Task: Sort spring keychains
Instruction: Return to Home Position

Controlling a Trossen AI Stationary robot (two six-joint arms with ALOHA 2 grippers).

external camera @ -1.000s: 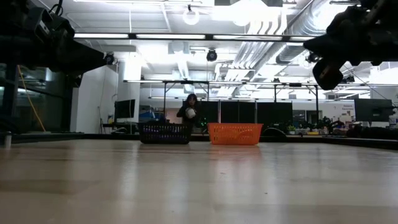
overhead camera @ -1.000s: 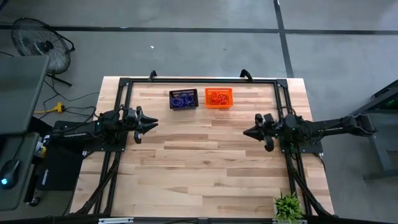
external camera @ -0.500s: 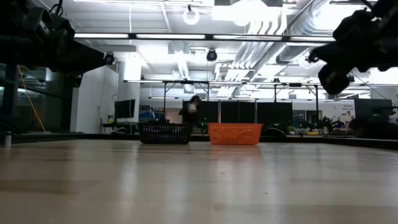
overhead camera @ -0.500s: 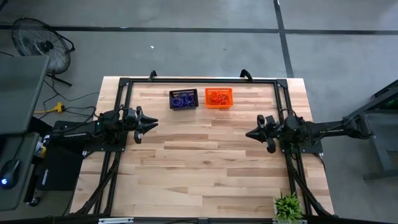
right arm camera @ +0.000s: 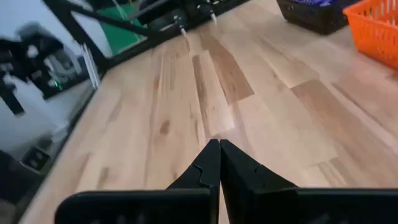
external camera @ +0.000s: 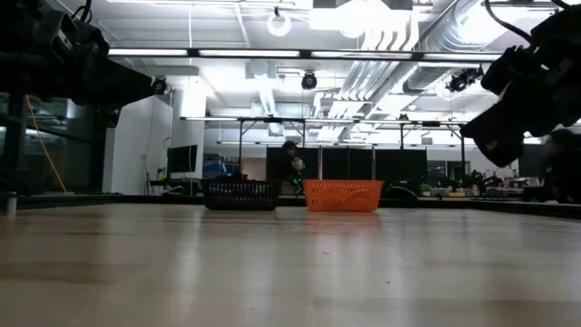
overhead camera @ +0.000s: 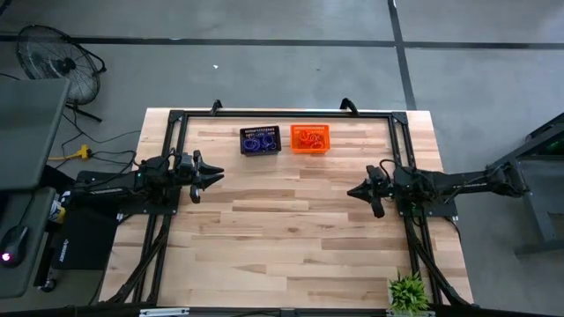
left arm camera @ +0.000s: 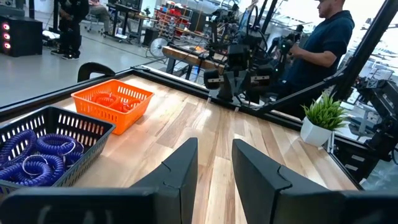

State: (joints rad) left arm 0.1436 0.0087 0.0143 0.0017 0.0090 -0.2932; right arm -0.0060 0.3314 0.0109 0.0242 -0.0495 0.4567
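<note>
The purple spring keychains [overhead camera: 258, 141] lie in a black mesh basket [overhead camera: 274, 148] near the table's far edge. The orange spring keychains [overhead camera: 308, 137] lie in the orange basket [overhead camera: 322, 149] right beside it. The left wrist view shows the purple coils [left arm camera: 37, 155] and the orange ones [left arm camera: 112, 102] inside their baskets. My left gripper [overhead camera: 216, 174] hovers open over the table's left side, its fingers pointing at the middle [left arm camera: 214, 146]. My right gripper [overhead camera: 351, 191] hovers shut over the right side [right arm camera: 219, 144], above bare wood. Neither touches anything.
A black frame [overhead camera: 282, 114] runs along the table's far edge and down both sides. A small green plant [overhead camera: 406, 293] stands at the near right corner. People show in the room beyond the table [left arm camera: 323, 43]. Bare wood [overhead camera: 282, 229] lies between the arms.
My right gripper has drawn back a little toward the table's right edge and sunk lower, staying shut. The left arm has kept still. The baskets and keychains have not moved.
</note>
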